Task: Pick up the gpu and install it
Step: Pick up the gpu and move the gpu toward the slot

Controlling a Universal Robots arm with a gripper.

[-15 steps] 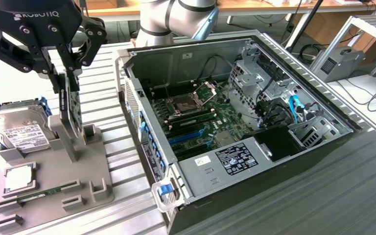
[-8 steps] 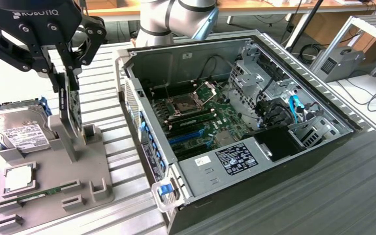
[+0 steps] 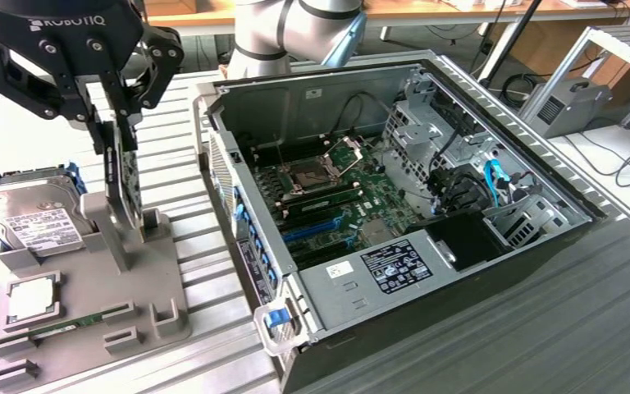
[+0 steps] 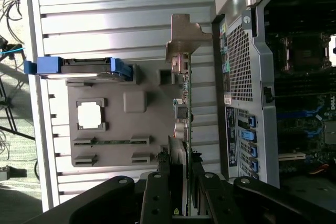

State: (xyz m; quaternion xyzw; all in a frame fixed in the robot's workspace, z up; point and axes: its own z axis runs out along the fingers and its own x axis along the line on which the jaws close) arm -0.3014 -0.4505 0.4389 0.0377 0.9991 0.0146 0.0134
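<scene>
Beside the grey plastic fixture's point(image 4: 121, 125) edge nearest the open computer case point(image 4: 242, 51), black gripper point(image 4: 179, 174) clamps thin green gpu point(image 4: 185, 103); a skewed lift risks jamming it in its slot

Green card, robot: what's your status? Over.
Black gripper shut on green circuit card with silver bracket. Card upright at grey holder tray. Nothing in the way.

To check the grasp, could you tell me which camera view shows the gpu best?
The wrist view: the gpu stands edge-on at the grey holder, its end bracket plain. The exterior view shows a dark sliver inside the gripper.
</scene>
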